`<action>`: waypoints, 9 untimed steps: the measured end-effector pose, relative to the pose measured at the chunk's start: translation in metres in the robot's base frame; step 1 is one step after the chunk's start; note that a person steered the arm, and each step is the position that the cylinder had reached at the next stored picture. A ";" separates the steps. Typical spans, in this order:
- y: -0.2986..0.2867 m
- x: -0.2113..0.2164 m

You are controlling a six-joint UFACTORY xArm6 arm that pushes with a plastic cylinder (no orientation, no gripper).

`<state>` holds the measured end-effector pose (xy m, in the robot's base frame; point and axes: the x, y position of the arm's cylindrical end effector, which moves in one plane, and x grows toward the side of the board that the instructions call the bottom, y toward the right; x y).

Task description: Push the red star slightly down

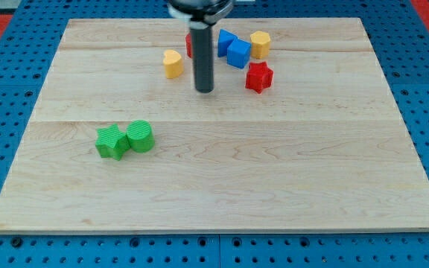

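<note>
- You had the red star (258, 77) lying in the upper middle of the wooden board (222, 186), a little to the view's right of centre; take it as your landmark.
- My tip (204, 91) stood on the board to the view's left of the red star and slightly lower than it, clearly apart from it, with bare wood between the two.
- You had no gripper on this arm: only the straight dark rod (203, 56) that came down from the view's top edge, so nothing was clenched, released or grasped, and the tip touched no block.
- Just above and to the left of the red star, you could see two blue blocks: a blue cube-like block (238, 53) nearly touching the star's upper left, and a second blue block (225, 42) beyond it, pressed against the first.
- Straight above the star sat a yellow hexagonal block (260, 45), right beside the blue cube-like block.
- Further left of the star, past the rod, you had a yellow heart-like block (173, 64).
- A red block (189, 45) showed only as a sliver behind the rod; its shape could not be made out.
- Well down and to the left of the star, a green star (112, 142) and a green round block (141, 136) lay touching each other.
</note>
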<state>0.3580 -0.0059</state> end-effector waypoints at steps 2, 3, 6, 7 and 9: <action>0.056 -0.042; 0.080 -0.043; 0.085 0.022; 0.121 0.052; 0.126 0.073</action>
